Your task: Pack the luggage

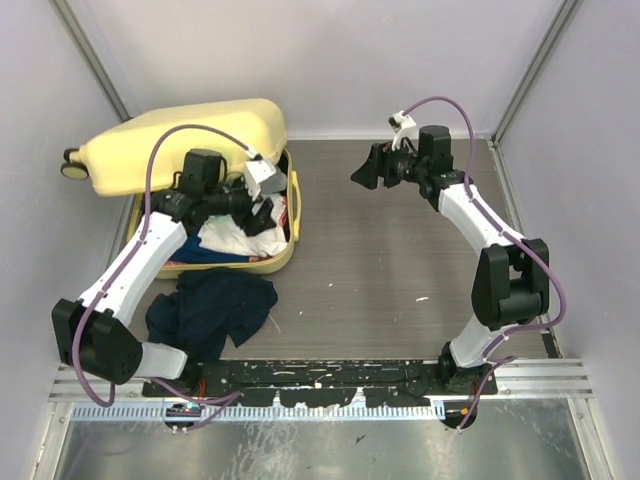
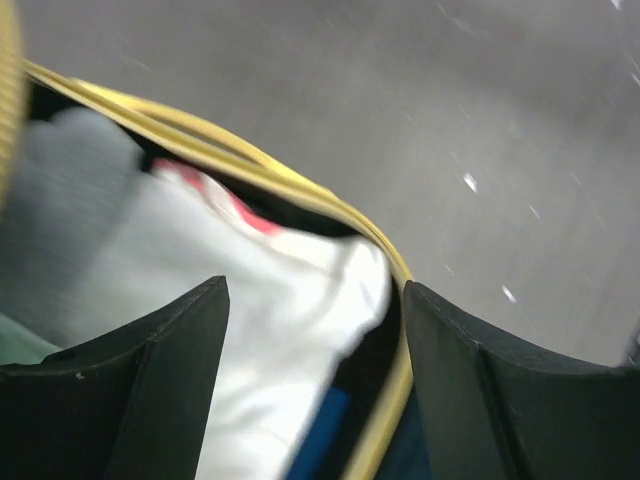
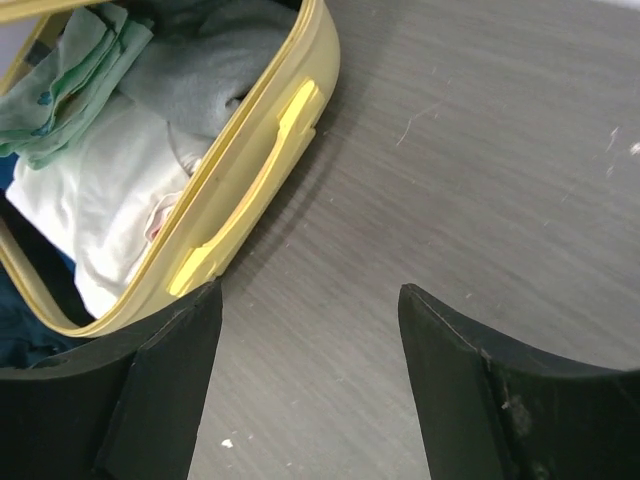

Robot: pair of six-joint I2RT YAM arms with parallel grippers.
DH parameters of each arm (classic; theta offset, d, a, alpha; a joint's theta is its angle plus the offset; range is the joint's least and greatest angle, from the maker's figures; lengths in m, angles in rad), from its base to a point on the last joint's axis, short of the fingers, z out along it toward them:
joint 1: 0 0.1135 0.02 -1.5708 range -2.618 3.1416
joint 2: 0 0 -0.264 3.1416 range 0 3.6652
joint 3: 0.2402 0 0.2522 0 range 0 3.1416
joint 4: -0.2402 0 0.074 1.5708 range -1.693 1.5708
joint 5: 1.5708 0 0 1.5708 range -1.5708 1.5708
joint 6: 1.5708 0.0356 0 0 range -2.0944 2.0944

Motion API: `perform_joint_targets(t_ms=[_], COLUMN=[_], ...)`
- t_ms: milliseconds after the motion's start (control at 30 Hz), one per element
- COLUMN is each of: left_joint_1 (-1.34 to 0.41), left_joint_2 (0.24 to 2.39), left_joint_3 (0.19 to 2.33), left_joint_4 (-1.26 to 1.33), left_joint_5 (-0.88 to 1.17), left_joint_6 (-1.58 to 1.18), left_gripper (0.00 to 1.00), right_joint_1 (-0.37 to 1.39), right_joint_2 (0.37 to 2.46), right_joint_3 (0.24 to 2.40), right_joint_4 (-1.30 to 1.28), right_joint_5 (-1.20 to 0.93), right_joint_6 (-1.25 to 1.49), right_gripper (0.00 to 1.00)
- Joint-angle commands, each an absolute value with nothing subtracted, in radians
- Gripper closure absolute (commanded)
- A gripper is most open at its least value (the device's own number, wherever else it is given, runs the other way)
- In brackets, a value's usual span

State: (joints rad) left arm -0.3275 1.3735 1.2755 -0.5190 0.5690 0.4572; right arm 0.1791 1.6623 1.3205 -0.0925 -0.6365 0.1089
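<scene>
Yellow luggage (image 1: 190, 145) lies open under my left gripper (image 2: 315, 290): jaws spread, holding nothing, white garment (image 2: 270, 330) beneath, rim beside its right finger. My right gripper (image 3: 310, 290) hangs spread, unloaded, over grey table (image 3: 480, 180), luggage off left.

Luggage (image 1: 190, 145) interior partly behind left arm (image 1: 140, 255)

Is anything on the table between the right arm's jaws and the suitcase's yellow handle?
Nothing visible. Only bare table lies between the open right jaws and the handle on the luggage.
</scene>
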Motion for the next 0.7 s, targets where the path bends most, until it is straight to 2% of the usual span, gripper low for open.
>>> perform_joint_targets(t_ms=[0,133,333,533,667], left_joint_1=[-0.323,-0.323,-0.331,-0.378,-0.390], left_joint_2=[1.279,1.227,1.243,1.444,1.547], left_joint_3=[1.264,1.248,1.208,1.255,1.281], left_joint_4=[-0.914,-1.146,-1.308,-1.603,-1.691], left_joint_5=[0.692,0.737,0.697,0.676,0.636], left_joint_6=[0.684,0.830,0.904,1.050,1.108], left_gripper=[0.29,0.25,0.24,0.22,0.22], right_joint_1=[0.176,0.189,0.247,0.312,0.326], right_joint_2=[1.657,1.706,1.822,1.931,1.982], right_joint_3=[1.279,1.270,1.250,1.327,1.351], right_joint_4=[-0.019,0.011,0.109,0.113,0.130], right_joint_5=[-0.682,-0.660,-0.674,-0.684,-0.688], right_joint_6=[0.250,0.379,0.571,0.600,0.608], right_gripper=[0.27,0.32,0.36,0.38,0.38])
